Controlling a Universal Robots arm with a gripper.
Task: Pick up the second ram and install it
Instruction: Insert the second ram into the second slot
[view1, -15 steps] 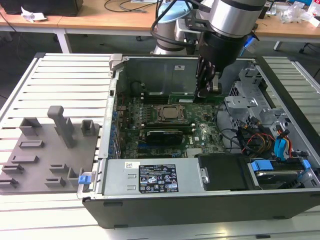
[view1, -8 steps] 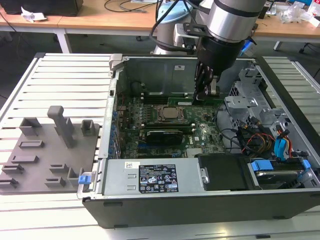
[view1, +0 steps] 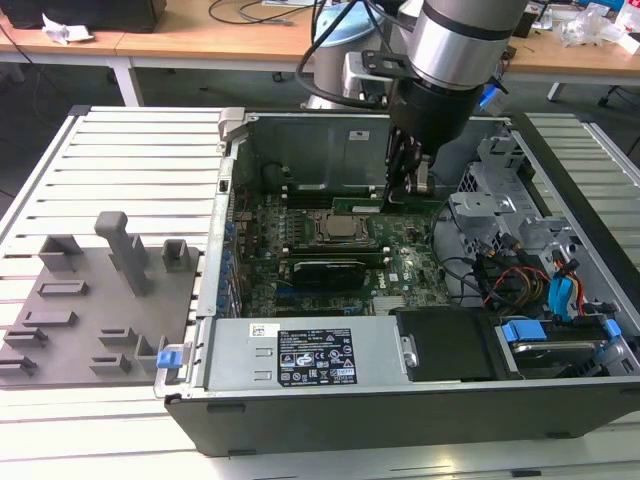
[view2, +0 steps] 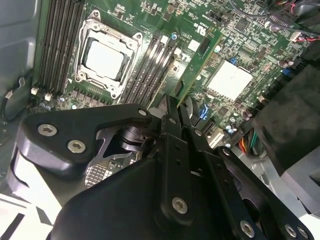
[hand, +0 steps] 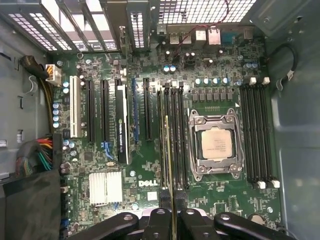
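1. Held the second ram (view2: 196, 60), a slim, long, flat green circuit-board stick, edge-on between the black metal gripper (hand: 172, 212) fingers (hand: 161, 220), which were clamped tight around its middle.
2. Hung with the stick just over the row of long black memory slots (hand: 172, 135), at 9 o'clock from the square silver CPU socket (hand: 216, 145) in the first wrist view.
3. Looked like a thin yellow-green line (hand: 169, 155) from above in the first wrist view, lined up along the slots. Cannot tell whether it was touching a slot.
4. Sat over the big green motherboard (hand: 150, 165) inside the open grey metal computer case (view1: 320, 365).
5. Seen in the exterior view: the gripper (view1: 405, 190) reached down into the case, at 1 o'clock from the CPU socket (view1: 335, 228).
6. Lay close by at 9 o'clock from the case in the exterior view: a grey plastic tray (view1: 85, 310) with upright blocks, on the slatted metal table (view1: 120, 170).
7. Showed at 8 o'clock from the slots in the first wrist view: a small ribbed silver heat sink (hand: 106, 187).
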